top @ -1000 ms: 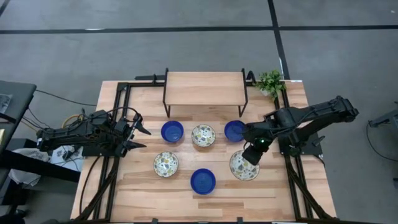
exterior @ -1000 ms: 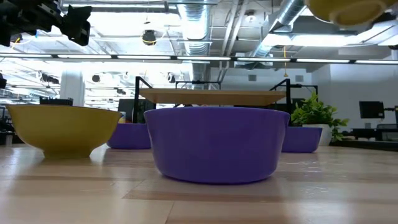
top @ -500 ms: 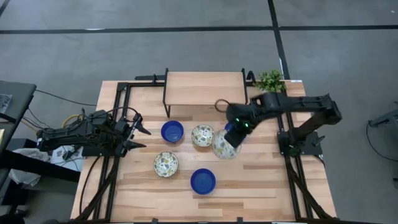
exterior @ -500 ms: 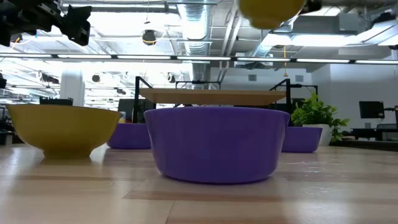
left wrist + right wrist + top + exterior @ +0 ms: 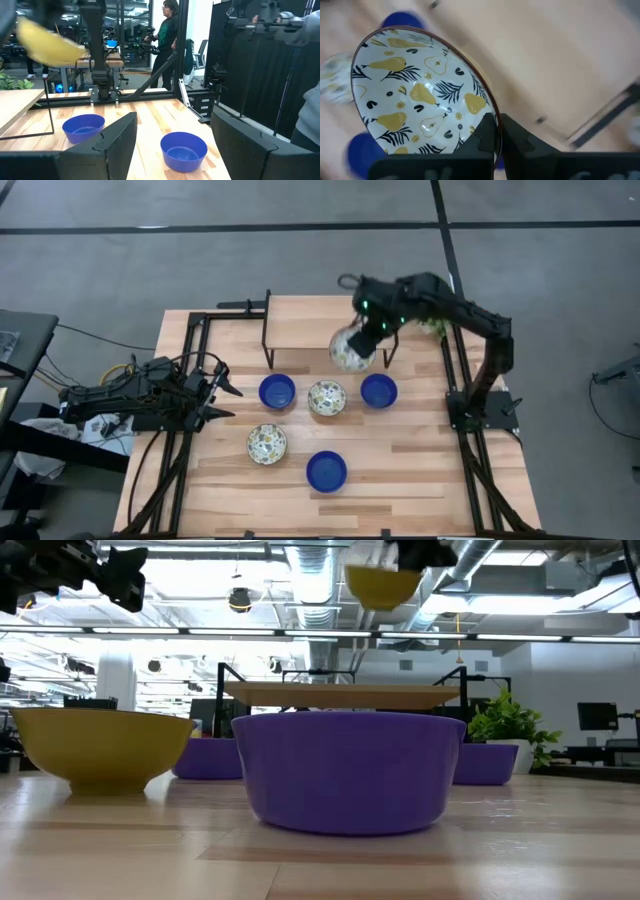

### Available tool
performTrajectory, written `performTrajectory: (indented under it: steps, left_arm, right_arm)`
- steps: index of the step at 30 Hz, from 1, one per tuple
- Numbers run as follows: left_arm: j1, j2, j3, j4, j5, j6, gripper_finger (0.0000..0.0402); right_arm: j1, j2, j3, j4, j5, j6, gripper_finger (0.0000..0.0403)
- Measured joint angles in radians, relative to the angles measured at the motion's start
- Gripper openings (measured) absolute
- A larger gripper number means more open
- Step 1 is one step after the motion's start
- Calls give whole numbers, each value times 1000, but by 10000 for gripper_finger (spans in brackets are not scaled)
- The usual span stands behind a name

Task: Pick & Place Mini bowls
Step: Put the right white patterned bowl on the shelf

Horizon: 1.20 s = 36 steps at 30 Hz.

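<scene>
My right gripper (image 5: 362, 340) is shut on a cream mini bowl (image 5: 350, 348) with a yellow pear and dark leaf pattern, held in the air above the near edge of the raised wooden shelf (image 5: 320, 315). In the low view this bowl (image 5: 383, 585) hangs high, showing its yellow outside. Five more mini bowls stand on their bases on the table: blue (image 5: 277, 391), patterned (image 5: 327, 397), blue (image 5: 379, 390), patterned (image 5: 267, 443), blue (image 5: 326, 470). My left gripper (image 5: 226, 400) waits open at the table's left side, touching nothing. My right gripper pinches the patterned bowl's rim (image 5: 492, 116), one finger (image 5: 481, 137) inside the bowl and the other (image 5: 522, 142) outside. The fingers come down from above at the bowl's far right side. The bowl is lifted clear, its opening facing up, slightly tipped.
The shelf stands on black metal legs (image 5: 267, 330) along the table's far edge. A small green plant (image 5: 435, 310) sits at the far right corner. Black frame rails run along both table sides. A person (image 5: 167, 30) stands in the room beyond the table.
My right gripper has carried the patterned bowl from above the near right part of the table toward the far edge and to the left, passing over the row of bowls, up to the shelf's near edge. It stayed shut on the bowl. The left arm kept still.
</scene>
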Motion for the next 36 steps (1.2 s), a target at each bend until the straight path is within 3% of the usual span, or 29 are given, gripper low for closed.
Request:
performTrajectory:
  steps: [10,18,23,36]
  left_arm:
    - [0,0,0,3,0,0,253]
    - [0,0,0,6,-1,0,253]
    - [-1,14,0,11,0,0,253]
    - [-1,134,0,25,-1,0,253]
  right_arm:
    - [-317,39,17,9,-29,-239,0]
    - [-503,95,17,4,-257,-339,0]
    - [-531,165,17,0,-344,-403,0]
    - [-522,279,17,0,-377,-474,0]
